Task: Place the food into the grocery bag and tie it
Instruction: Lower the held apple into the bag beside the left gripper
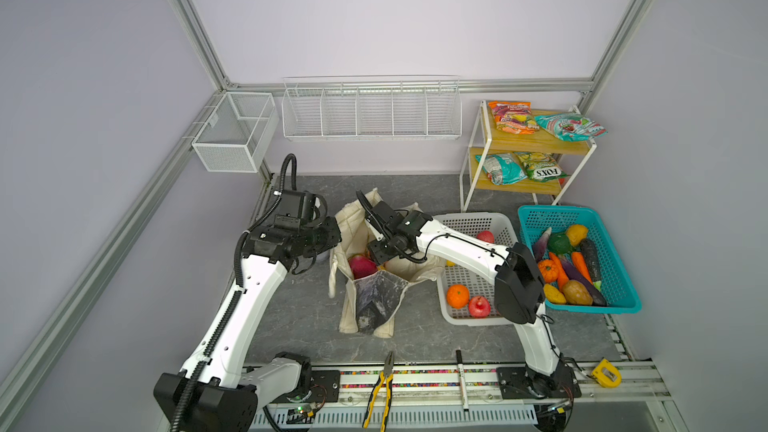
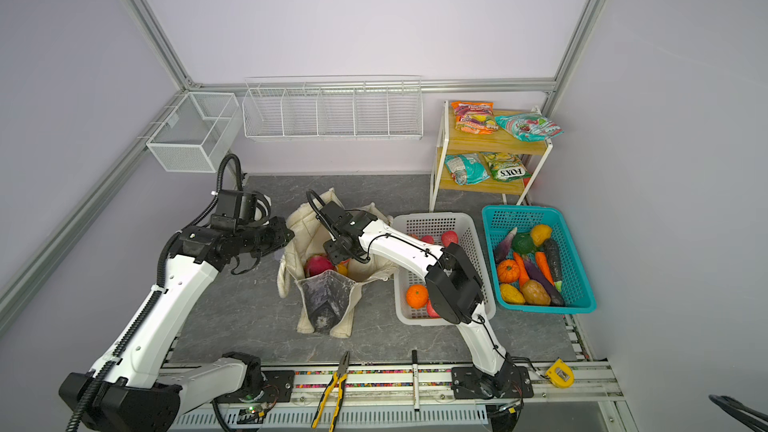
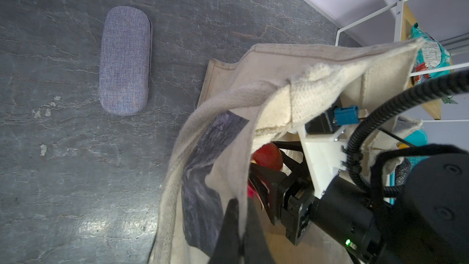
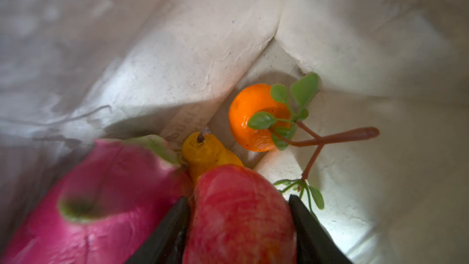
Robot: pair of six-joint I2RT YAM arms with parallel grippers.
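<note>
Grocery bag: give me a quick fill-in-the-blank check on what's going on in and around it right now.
1. Inside the grocery bag, the right tool is closed on an apple coloured ____.
2. The left tool is shut on the rim of the ____.
3. The orange on the bag's floor carries green ____.
4. The carrots lie in the basket coloured ____.

Missing words: red; grocery bag; leaves; teal.

The dark marbled desk [image 1: 419, 344] carries a cloth bag [image 1: 376, 301], a white basket [image 1: 469, 224], a teal basket [image 1: 548, 218], a small shelf [image 1: 515, 141] and a grey case [image 3: 124, 59].
</note>
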